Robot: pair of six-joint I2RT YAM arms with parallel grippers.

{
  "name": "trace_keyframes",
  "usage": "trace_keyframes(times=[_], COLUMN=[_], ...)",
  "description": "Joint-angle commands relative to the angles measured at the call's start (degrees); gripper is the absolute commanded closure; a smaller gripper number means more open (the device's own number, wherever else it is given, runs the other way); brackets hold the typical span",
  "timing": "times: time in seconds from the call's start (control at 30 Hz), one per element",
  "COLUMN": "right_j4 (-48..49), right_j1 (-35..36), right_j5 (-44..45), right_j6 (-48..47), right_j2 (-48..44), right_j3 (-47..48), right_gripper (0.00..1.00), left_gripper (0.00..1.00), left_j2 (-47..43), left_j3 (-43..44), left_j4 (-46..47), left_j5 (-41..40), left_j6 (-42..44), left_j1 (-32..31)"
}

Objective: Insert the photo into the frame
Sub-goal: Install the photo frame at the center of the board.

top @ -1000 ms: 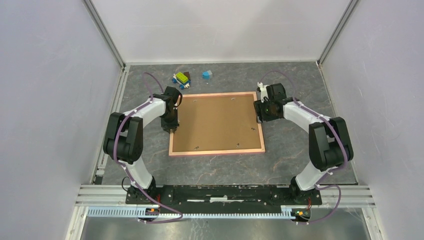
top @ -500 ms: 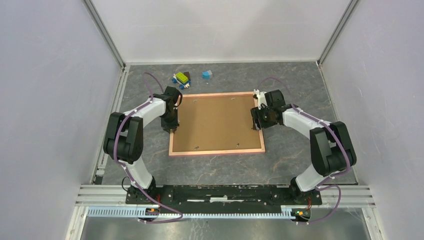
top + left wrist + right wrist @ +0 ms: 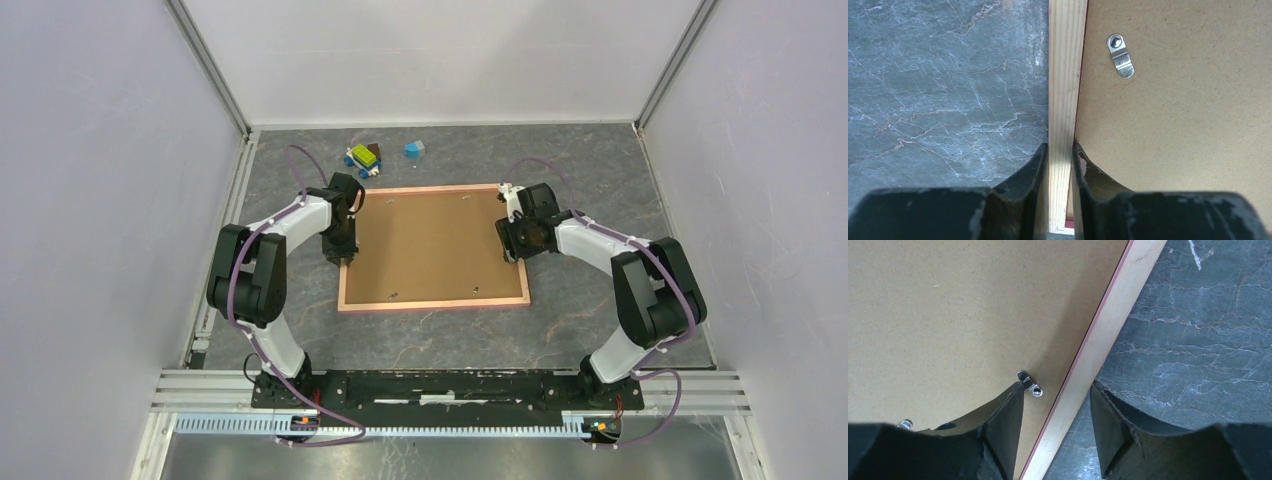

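The frame (image 3: 435,303) lies flat in the middle of the grey marbled table (image 3: 450,340), back side up, so that its brown backing board (image 3: 430,245) fills the opening inside the thin salmon rails. Its long sides run across the overhead view, and the whole rectangle sits slightly skewed to the table's edges.

In the wrist views the back of the rails is pale bare wood with a pink line along the inner edge. A small metal turn clip (image 3: 1121,56) is screwed to the board just inside the left rail (image 3: 1065,75), its tab pointing roughly along the rail.

The left gripper (image 3: 1060,150) pinches that left rail, one dark finger on the table side and the other on the board side, both pressed against the wood. In the overhead view it (image 3: 343,252) meets the rail about halfway along.

The right gripper (image 3: 1057,387) stands with its fingers spread wide astride the right rail (image 3: 1108,340), just nearer than the middle of that side in the overhead view (image 3: 512,245). One fingertip is over the board, touching or almost touching another turn clip (image 3: 1030,383). The other is over bare table outside the frame. Whether either fingertip rests on a surface is hard to judge from this angle.

Beyond the frame's far left corner, well apart from it, sit a cluster of toy blocks (image 3: 364,158) and a single blue block (image 3: 414,150)
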Motion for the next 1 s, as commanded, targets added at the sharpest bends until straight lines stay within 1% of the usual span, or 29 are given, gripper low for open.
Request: trace_keyframes(times=[0.0,0.17,0.23,0.4,0.43,0.5,0.57,0.67,0.83,0.93,0.97], right_j4=[2.43,2.15,1.95,0.97,0.67,0.47,0.41,-0.61,-1.53,-3.28,-4.72], right_j1=[1.43,2.43,3.07,4.72,4.96,5.4,5.82,6.39,7.37,7.48,7.51], right_j5=[2.28,4.34,6.75,10.46,11.11,12.16,12.87,14.58,14.51,15.08,15.72], right_j6=[-0.29,0.94,2.08,6.4,7.89,10.62,13.15,17.32,23.83,31.1,33.28], right_j2=[1.73,2.61,2.69,3.26,3.46,3.65,3.73,4.11,4.27,4.67,5.14], right_j3=[-0.39,-0.13,-0.13,-0.24,-0.29,-0.69,-1.3,-1.71,-2.3,-2.43,-1.84], right_gripper=[0.44,0.42,0.42,0.44,0.45,0.53,0.59,0.61,0.62,0.62,0.65], left_gripper=[0.98,0.98,0.98,0.98,0.98,0.98,0.98,0.98,0.98,0.98,0.98], left_j2=[1.15,0.96,0.88,0.79,0.7,0.71,0.48,0.2,-0.18,-0.35,-0.44], left_j3=[0.27,0.18,0.13,0.0,0.0,-0.09,-0.26,-0.48,-0.7,-0.96,-1.05], left_j4=[0.06,0.09,0.05,0.13,0.1,0.08,0.06,0.11,0.05,0.14,0.19], left_j5=[-0.21,-0.26,-0.37,-0.45,-0.41,-0.45,-0.42,-0.21,0.27,0.81,1.04], left_j6=[1.36,1.36,1.23,1.01,0.94,0.84,0.76,0.58,0.22,-0.21,-0.37], left_j1=[-0.15,-0.25,-0.2,-0.2,-0.2,-0.2,-0.2,-0.2,-0.29,-0.4,-0.48])
